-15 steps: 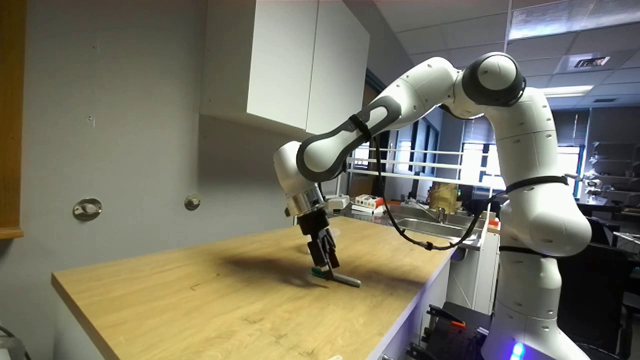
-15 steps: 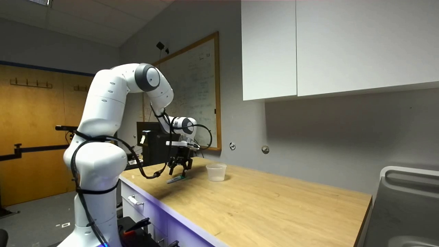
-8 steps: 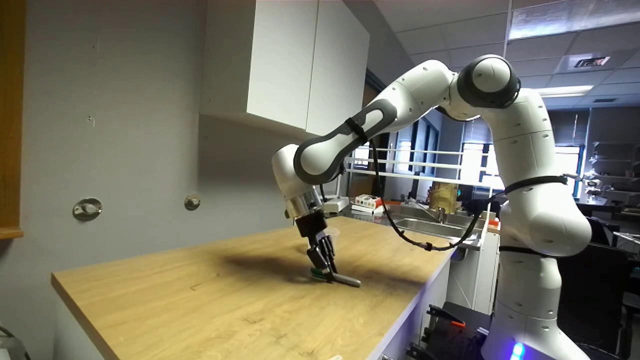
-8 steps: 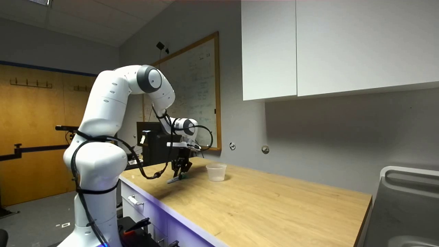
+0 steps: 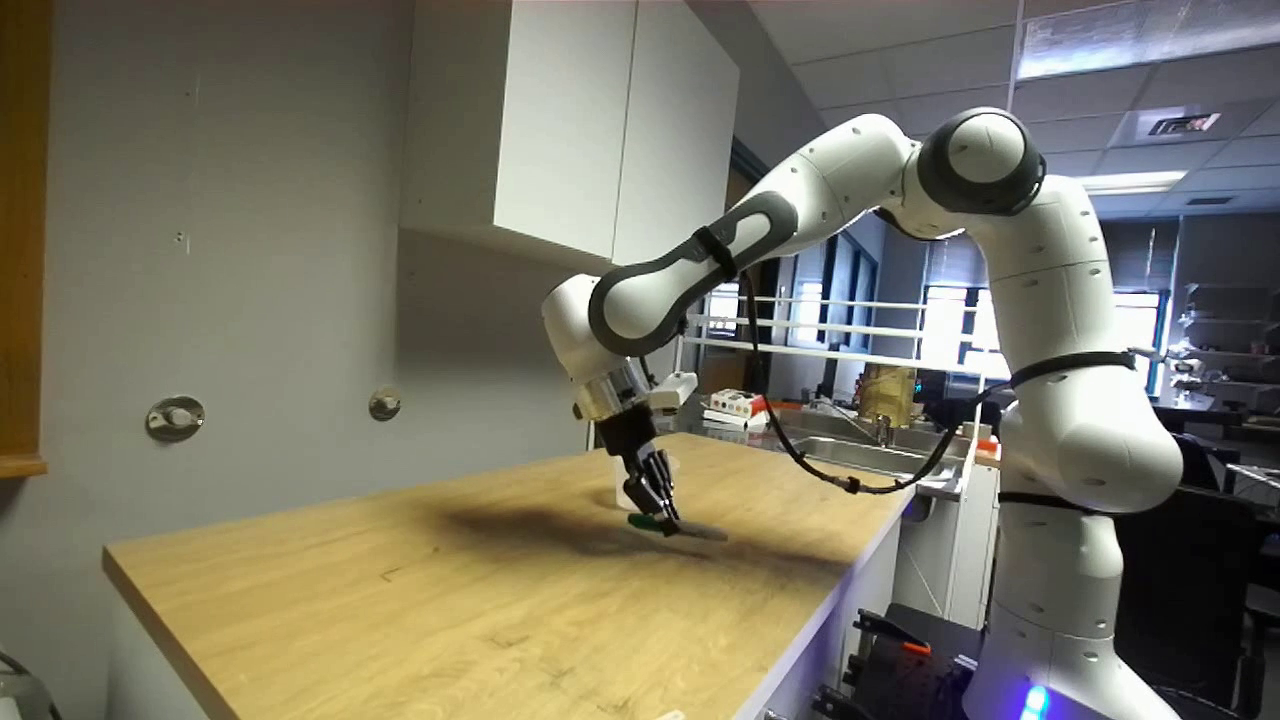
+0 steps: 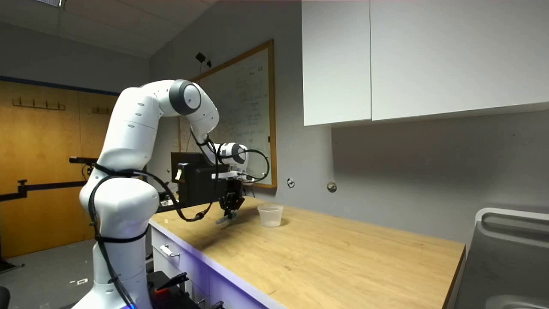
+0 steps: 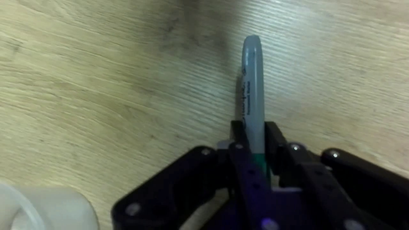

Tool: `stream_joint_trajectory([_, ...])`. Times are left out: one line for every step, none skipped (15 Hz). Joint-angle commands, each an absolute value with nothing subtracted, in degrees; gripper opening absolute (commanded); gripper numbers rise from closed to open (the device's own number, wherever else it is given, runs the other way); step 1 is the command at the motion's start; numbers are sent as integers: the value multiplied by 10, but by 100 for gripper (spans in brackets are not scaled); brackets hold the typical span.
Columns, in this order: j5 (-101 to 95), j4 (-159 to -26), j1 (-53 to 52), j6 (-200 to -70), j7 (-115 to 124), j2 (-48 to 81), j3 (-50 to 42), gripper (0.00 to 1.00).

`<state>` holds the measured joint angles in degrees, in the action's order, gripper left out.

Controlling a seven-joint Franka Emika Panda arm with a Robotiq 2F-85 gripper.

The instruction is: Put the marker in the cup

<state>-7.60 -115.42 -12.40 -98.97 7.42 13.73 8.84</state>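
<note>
Two jaws pinch the marker [image 7: 256, 95], its dark lettering [image 7: 248, 97] illegibly blurred.

tbh can't read one legit word anywhere. The marker [image 7: 254, 76] over the counter [image 6: 364, 257] has black script along its grey barrel w/ a line of smaller print beside it, but in the wrist view it's too blurry to spell out. In an exterior view there's a whiteboard [image 6: 242, 103] up past one end of the counter w/ handwriting, too faint + small to make out. Small white & red box [image 5: 738, 403] past the counter's opp. end has red dots, markings too tiny to ID.
</note>
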Motion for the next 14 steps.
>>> stream_joint_trajectory([-135, -1170, -128, -954, 103, 59, 85, 6])
stream_joint_trajectory([-159, -1176, -127, -958, 121, 35, 84, 6])
stream_joint_trajectory([-169, -1174, -123, -954, 131, 19, 84, 6])
stream_joint_trajectory([-178, -1171, -118, -955, 148, -1, 83, 6])
stream_joint_trajectory([-179, -1169, -112, -958, 157, -15, 81, 6])
stream_joint_trajectory([-175, -1171, -104, -975, 162, -37, 77, 6])
stream_joint_trajectory([-169, -1170, -96, -990, 163, -51, 74, 6])
stream_joint_trajectory([-175, -1167, -87, -1005, 168, -59, 69, 6])
stream_joint_trajectory([-171, -1161, -75, -1023, 168, -62, 62, 6])
stream_joint_trajectory([-161, -1153, -62, -1039, 165, -64, 53, 6])
stream_joint_trajectory([-160, -1146, -51, -1057, 166, -59, 46, 6])
stream_joint_trajectory([-154, -1138, -40, -1075, 168, -53, 38, 6])
stream_joint_trajectory([-152, -1128, -30, -1090, 173, -42, 32, 6])
stream_joint_trajectory([-146, -1116, -21, -1103, 182, -29, 26, 6])
